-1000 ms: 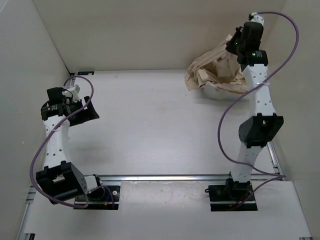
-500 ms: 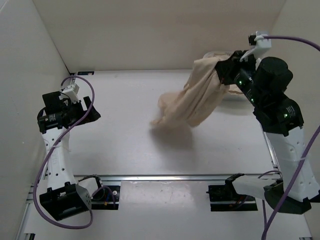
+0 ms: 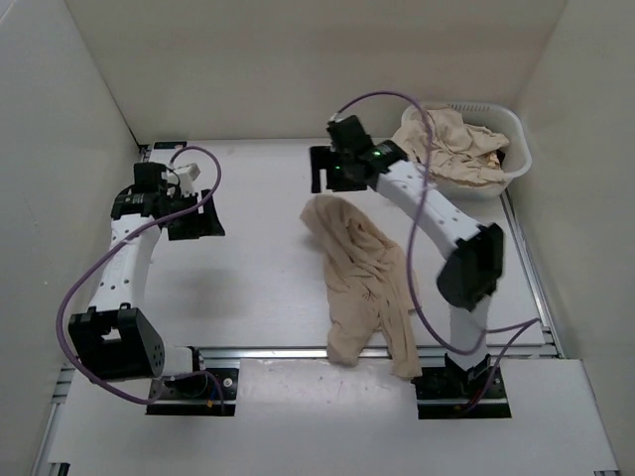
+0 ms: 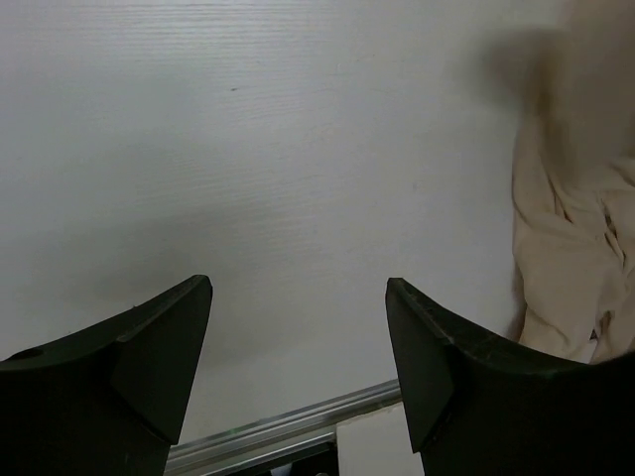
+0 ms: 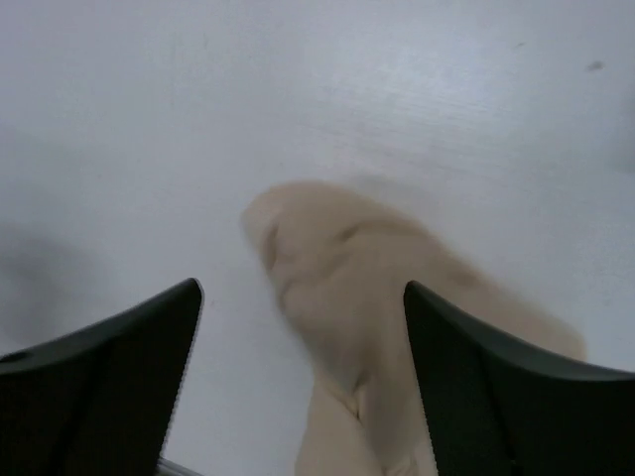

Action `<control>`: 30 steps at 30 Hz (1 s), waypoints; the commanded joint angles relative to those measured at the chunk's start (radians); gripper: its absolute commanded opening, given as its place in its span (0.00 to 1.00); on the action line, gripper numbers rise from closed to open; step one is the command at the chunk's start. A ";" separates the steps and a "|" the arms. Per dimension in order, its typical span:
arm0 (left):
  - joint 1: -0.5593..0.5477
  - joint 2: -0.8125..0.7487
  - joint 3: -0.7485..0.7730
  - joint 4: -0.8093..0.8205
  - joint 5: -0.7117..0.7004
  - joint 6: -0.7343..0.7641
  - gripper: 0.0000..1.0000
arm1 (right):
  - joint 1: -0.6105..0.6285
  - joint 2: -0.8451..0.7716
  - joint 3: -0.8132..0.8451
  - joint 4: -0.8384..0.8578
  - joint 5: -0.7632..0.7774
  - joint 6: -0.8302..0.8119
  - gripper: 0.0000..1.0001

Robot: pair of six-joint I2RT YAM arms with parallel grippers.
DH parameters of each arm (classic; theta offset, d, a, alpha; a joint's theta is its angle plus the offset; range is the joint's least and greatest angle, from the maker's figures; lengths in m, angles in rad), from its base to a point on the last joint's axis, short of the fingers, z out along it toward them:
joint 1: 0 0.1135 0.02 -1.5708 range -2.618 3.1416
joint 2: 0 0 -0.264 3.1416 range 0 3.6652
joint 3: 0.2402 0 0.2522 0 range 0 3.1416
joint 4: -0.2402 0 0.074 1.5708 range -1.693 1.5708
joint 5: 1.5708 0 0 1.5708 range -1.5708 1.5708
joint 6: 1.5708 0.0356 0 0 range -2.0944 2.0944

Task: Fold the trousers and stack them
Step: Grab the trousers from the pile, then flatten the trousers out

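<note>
One pair of tan trousers (image 3: 362,283) lies crumpled in a long heap on the middle of the table, running from the centre toward the near edge. My right gripper (image 3: 317,173) hovers open just behind the heap's far end, with nothing held. In the right wrist view the trousers (image 5: 377,297) lie blurred below the open right gripper (image 5: 303,293). My left gripper (image 3: 198,220) is open over bare table at the left, well clear of the cloth. The left wrist view shows the left gripper (image 4: 298,297) empty and an edge of the trousers (image 4: 575,268) at the right.
A white slotted basket (image 3: 518,149) stands at the back right corner with more tan trousers (image 3: 451,144) bunched inside. White walls close in the table on the left, back and right. A metal rail (image 3: 298,351) runs along the near edge.
The right arm pulled a pair of trousers out of the basket, swung it left to the table's middle and opened its jaws, dropping it. The left gripper shifted slightly right.
</note>
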 commanded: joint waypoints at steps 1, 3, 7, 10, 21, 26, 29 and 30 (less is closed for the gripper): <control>-0.068 -0.010 0.069 0.001 -0.030 0.001 0.83 | 0.073 0.135 0.268 -0.115 -0.053 0.006 0.96; -0.102 -0.010 0.085 0.001 -0.043 0.001 0.83 | 0.073 0.159 0.320 -0.199 -0.054 0.006 0.99; -0.290 0.012 0.085 -0.027 -0.119 0.001 0.83 | -0.017 -0.121 -0.062 -0.048 0.022 0.140 0.99; -0.432 0.039 0.100 -0.051 -0.227 0.001 0.83 | -0.205 -0.362 -0.467 0.026 0.008 0.281 0.99; -1.122 0.482 0.601 -0.034 -0.198 0.001 0.92 | -0.434 -0.648 -1.081 0.009 -0.108 0.342 0.85; -1.240 0.614 0.598 0.126 -0.182 0.001 0.93 | -0.476 -0.657 -1.229 0.090 -0.145 0.391 0.85; -1.276 0.721 0.646 0.156 -0.192 0.001 0.93 | -0.502 -0.627 -1.298 0.202 -0.178 0.400 0.84; -1.285 0.745 0.655 0.165 -0.192 0.001 0.93 | -0.502 -0.611 -1.307 0.228 -0.198 0.400 0.84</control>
